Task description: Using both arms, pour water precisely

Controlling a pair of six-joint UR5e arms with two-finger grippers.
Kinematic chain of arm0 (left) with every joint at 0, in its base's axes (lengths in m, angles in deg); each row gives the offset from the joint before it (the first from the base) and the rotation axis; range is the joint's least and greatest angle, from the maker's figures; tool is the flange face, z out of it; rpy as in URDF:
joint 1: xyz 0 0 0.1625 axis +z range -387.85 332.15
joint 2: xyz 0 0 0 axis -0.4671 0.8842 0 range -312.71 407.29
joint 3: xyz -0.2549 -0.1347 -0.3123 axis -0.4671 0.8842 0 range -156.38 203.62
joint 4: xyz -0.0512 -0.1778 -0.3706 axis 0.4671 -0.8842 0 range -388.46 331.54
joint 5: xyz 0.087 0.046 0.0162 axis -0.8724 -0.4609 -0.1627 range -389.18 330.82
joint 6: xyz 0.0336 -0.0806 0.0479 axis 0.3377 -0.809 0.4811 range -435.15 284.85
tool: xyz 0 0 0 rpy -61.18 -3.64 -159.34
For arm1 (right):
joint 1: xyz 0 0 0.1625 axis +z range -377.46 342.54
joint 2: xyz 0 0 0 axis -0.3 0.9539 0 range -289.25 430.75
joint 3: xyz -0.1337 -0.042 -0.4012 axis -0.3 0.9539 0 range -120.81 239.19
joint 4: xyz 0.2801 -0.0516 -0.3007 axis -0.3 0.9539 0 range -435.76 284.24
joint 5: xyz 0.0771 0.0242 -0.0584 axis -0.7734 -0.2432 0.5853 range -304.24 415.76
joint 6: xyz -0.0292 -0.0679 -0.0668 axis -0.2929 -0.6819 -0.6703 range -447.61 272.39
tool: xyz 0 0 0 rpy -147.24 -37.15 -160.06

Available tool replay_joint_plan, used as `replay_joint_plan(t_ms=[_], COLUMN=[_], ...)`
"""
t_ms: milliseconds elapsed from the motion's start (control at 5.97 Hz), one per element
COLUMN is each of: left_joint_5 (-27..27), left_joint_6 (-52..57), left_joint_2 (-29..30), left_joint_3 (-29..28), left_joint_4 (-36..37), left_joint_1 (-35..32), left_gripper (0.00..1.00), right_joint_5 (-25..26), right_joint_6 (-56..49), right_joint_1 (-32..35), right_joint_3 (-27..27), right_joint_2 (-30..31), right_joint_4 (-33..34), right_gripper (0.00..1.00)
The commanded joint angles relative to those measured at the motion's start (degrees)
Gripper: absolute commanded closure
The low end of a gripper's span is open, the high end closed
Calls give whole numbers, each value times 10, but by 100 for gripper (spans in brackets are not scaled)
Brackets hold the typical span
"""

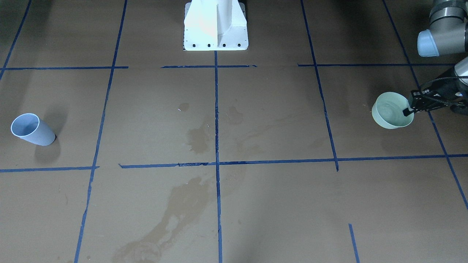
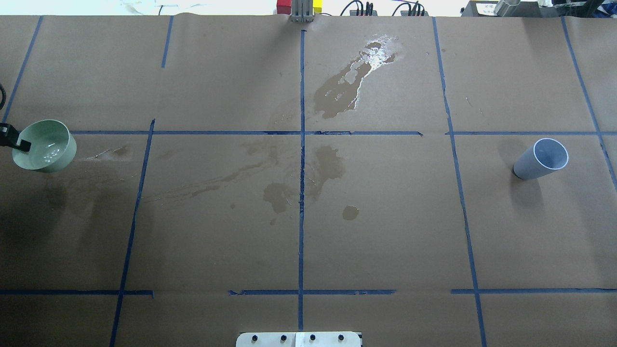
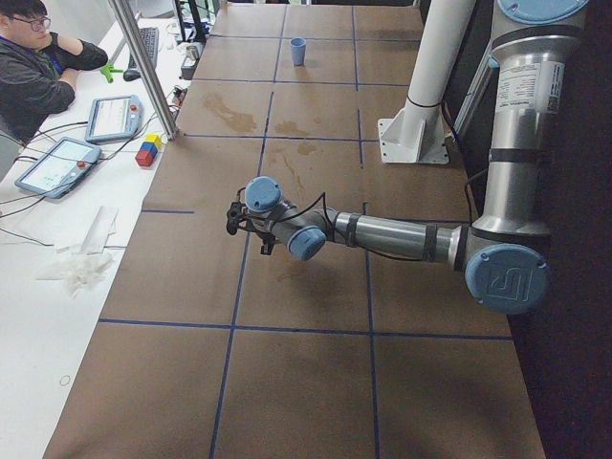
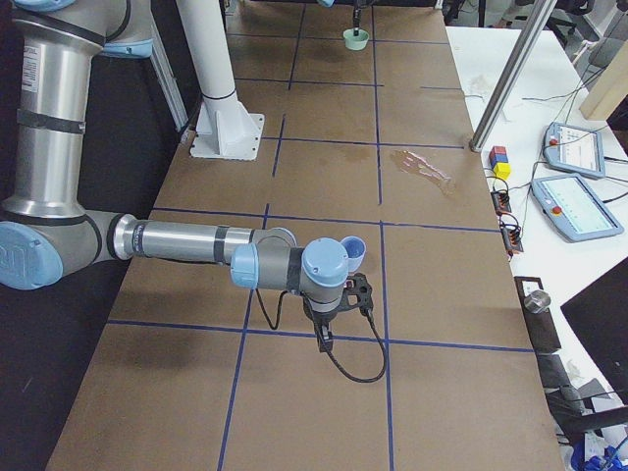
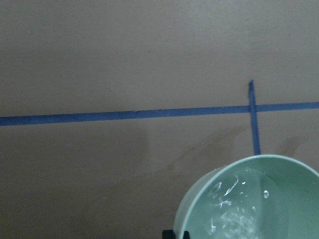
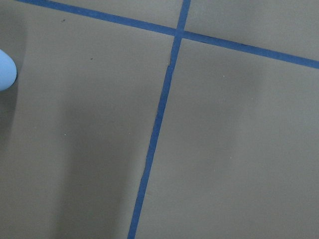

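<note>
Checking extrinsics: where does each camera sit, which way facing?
Front-facing: across table, faces white pedestal; left tool at right.
Overhead: behind robot, looking forward; pedestal edge at bottom.
Exterior left: table end, left arm near.
Exterior right: opposite end, right arm near.
Left wrist: down onto green bowl.
Right wrist: down on table, blue cup at edge.
Shared: front-facing and overhead both show bowl and cup, mirrored.
</note>
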Motion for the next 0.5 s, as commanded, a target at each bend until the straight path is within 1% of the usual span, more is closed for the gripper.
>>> replay_joint_plan(t_ms=[0,167,335], left_joint_5=[-3,-42,-68], left_joint_6=[-84,-111,-113], left_joint_2=[5,6,6], left_joint_3=[-77,-73,-74], left_joint_4=[-124,-131,-131], left_joint_1=[2,8,35], left_gripper=[100,100,100], right_joint_5=[1,1,1], right_joint_6=[0,0,0], right_joint_1=[0,0,0], right_joint_3=[0,1,1], right_joint_2=[0,0,0], right_joint_4=[0,0,0], right_gripper=[0,0,0])
